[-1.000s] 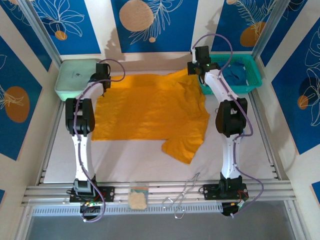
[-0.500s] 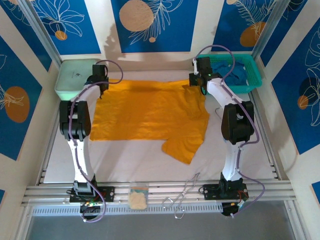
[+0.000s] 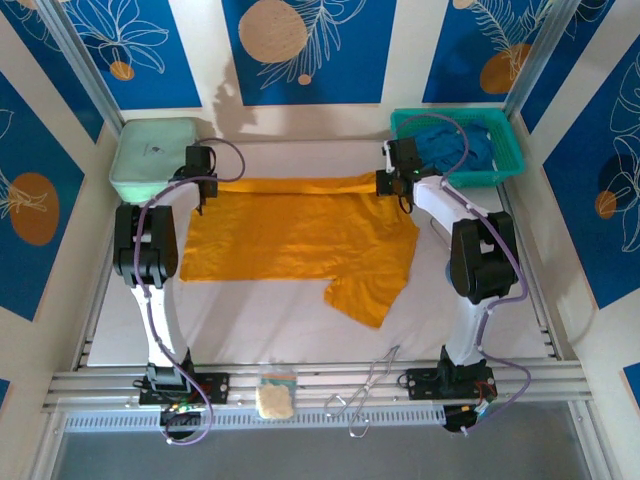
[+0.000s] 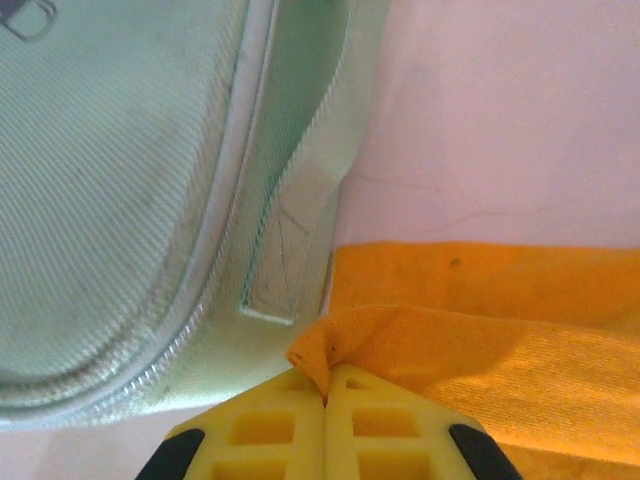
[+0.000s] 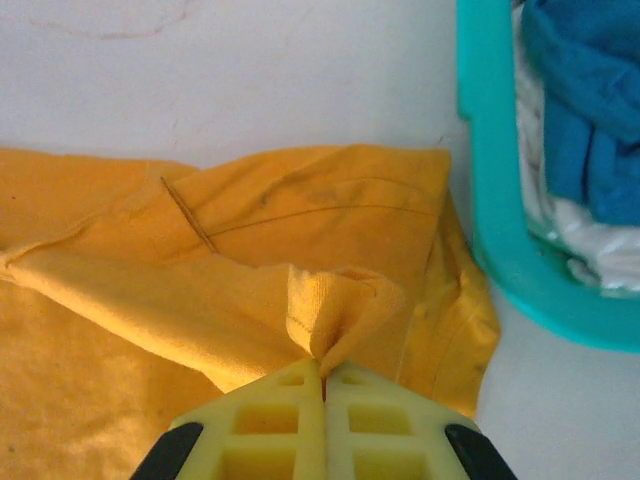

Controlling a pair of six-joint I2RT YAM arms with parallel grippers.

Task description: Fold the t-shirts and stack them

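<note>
A mustard-orange t-shirt (image 3: 290, 235) lies spread across the middle of the white table, one sleeve hanging toward the near side. My left gripper (image 3: 203, 185) is shut on the shirt's far left corner (image 4: 345, 335), the cloth pinched between its yellow fingers (image 4: 270, 420). My right gripper (image 3: 393, 185) is shut on the far right corner (image 5: 335, 310), beside the basket. The far edge of the shirt is lifted and doubled over toward the near side between the two grippers. Deep blue t-shirts (image 3: 455, 148) lie bundled in the teal basket (image 3: 505, 170).
A pale mint-green pouch (image 3: 150, 155) sits at the far left, close to my left gripper; its strap and zip (image 4: 230, 180) are right by the held corner. The teal basket wall (image 5: 490, 200) stands just right of my right gripper. A metal clip (image 3: 365, 395) lies on the front rail.
Both grippers have drawn the shirt's far edge toward the near side, so the cloth covers less of the table's far part. Both grips held throughout.
</note>
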